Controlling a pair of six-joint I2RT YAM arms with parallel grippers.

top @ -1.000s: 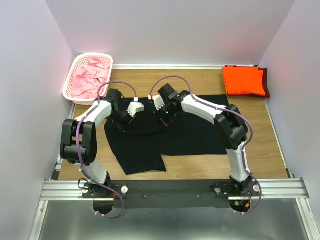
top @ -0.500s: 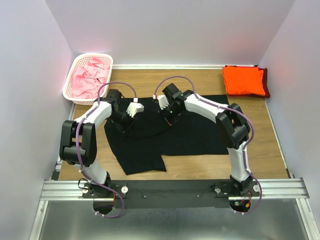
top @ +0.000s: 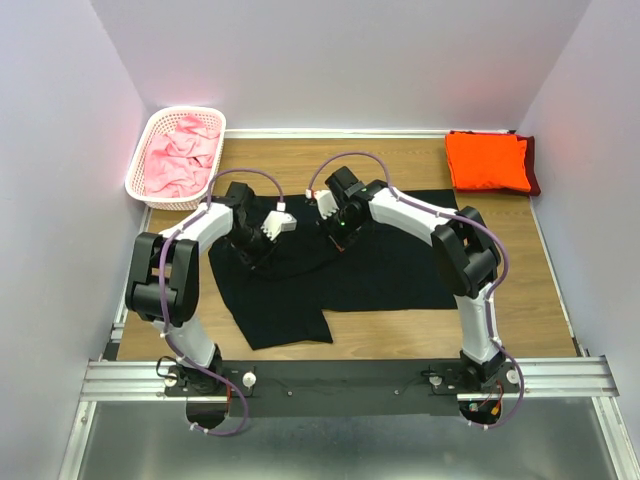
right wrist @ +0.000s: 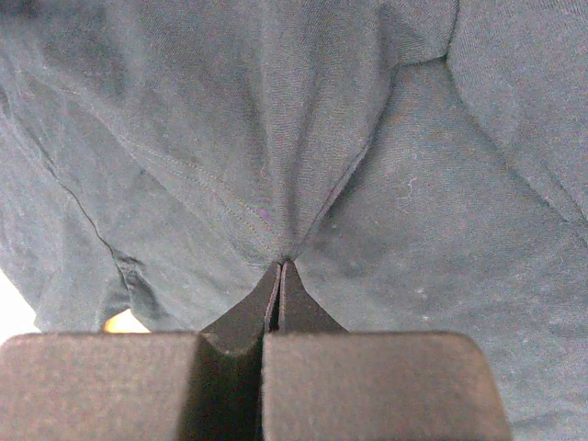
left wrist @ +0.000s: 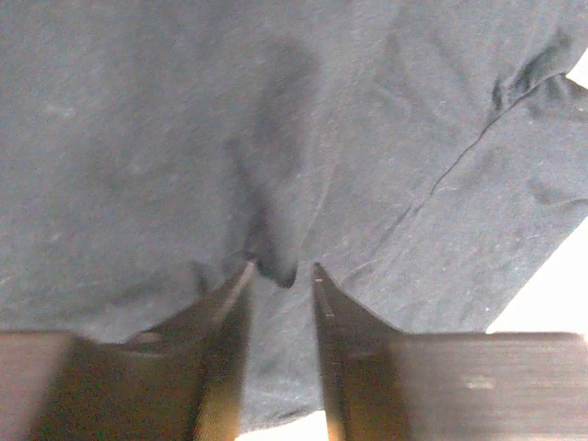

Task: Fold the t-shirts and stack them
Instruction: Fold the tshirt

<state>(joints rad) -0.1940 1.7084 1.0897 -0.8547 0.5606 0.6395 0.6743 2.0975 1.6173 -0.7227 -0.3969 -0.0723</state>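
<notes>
Centrally, the right claw (top: 322, 203) is seen shut tight, its two fingers pressed together in the right wrist view (right wrist: 278, 276), with a pinch of the black t-shirt (top: 380, 270) caught at their tips. Creases in the cloth (right wrist: 303, 138) are drawn toward that pinch like spokes. Just to its left, the left claw (top: 278, 224) is held partly open. In the left wrist view (left wrist: 280, 276) a narrow gap is kept between its fingers, a small pucker of the same cloth (left wrist: 184, 138) stands at the tips, and no grip on it can be made out.

Both claws are set over the far middle of the black t-shirt, which lies directly beneath them on the tabletop (top: 400, 160). The shirt is plain, matte and lightly wrinkled, bunched where the claws meet it and flat elsewhere. Its long axis is laid left to right across the tabletop, and a narrower flap is stretched toward the near edge at the left. The collar cannot be made out.

Well apart, at the far right corner, a folded orange t-shirt (top: 487, 160) is stacked on a maroon t-shirt (top: 533, 172), of which only the right edge shows. At the far left, crumpled pink t-shirts (top: 178, 158) are heaped in a white lattice basket (top: 186, 110).
</notes>
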